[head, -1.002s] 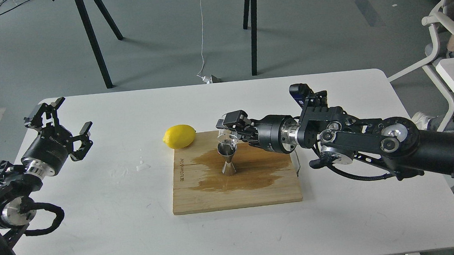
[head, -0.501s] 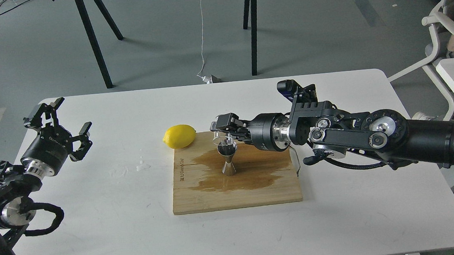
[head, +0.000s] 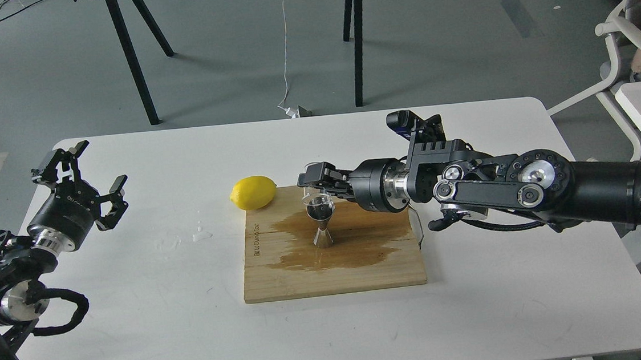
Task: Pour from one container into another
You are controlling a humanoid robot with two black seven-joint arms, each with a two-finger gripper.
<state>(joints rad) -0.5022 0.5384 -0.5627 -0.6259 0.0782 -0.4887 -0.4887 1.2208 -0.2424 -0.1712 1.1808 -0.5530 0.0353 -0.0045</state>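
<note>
Both arms show matte black casings broken by bright silver joint rings and round polished caps. The right arm carries a flat black link with shiny bolt heads, a ribbed collar, a thin dark cable looping beneath. The left pincer (head: 81, 179) has skeletal black fingers, white lettering on its barrel wrist, and a thick braided black cable curling below.

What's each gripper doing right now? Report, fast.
Left gripper: open, empty.
Right gripper: shut on the clear cup, tipped over the jigger.
</note>
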